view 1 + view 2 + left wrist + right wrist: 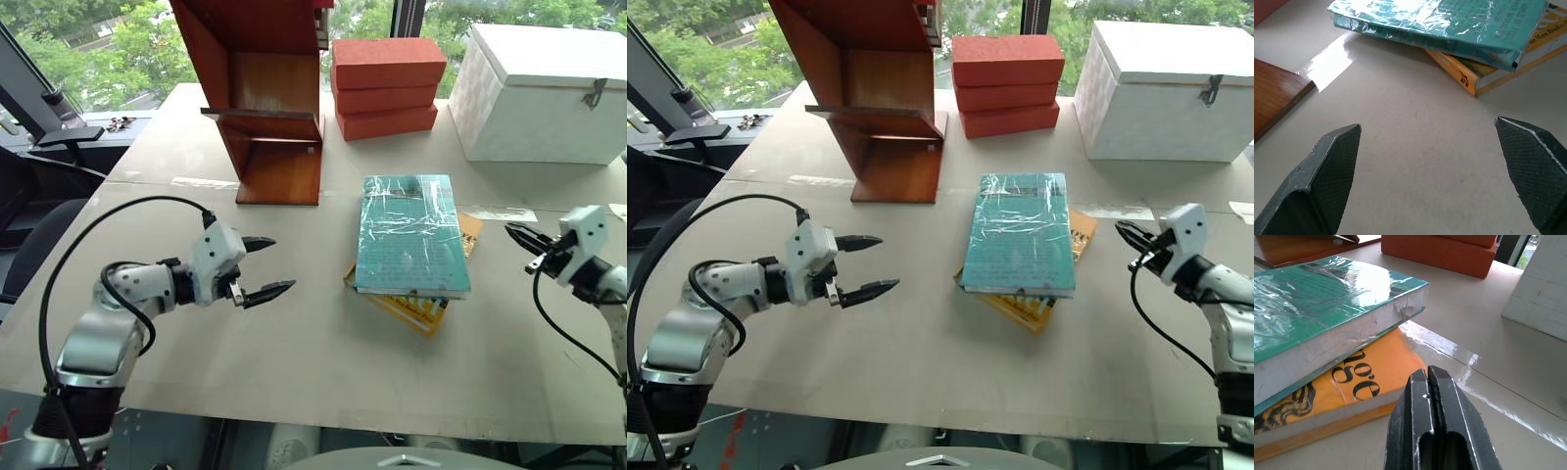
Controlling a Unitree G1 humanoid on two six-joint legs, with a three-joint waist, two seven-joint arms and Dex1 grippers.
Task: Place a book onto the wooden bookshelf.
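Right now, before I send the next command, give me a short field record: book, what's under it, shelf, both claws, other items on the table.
book: teal book, plastic-wrapped, lying flat, not held
under it: yellow-orange book, askew, corners sticking out
bookshelf: wooden bookshelf, far side of table, shelf board bare
left claw: left claw, open, over bare table left of the books
right claw: right claw, shut, empty, beside the books' right edge
other: red-orange bricks stacked; white box, lid closed
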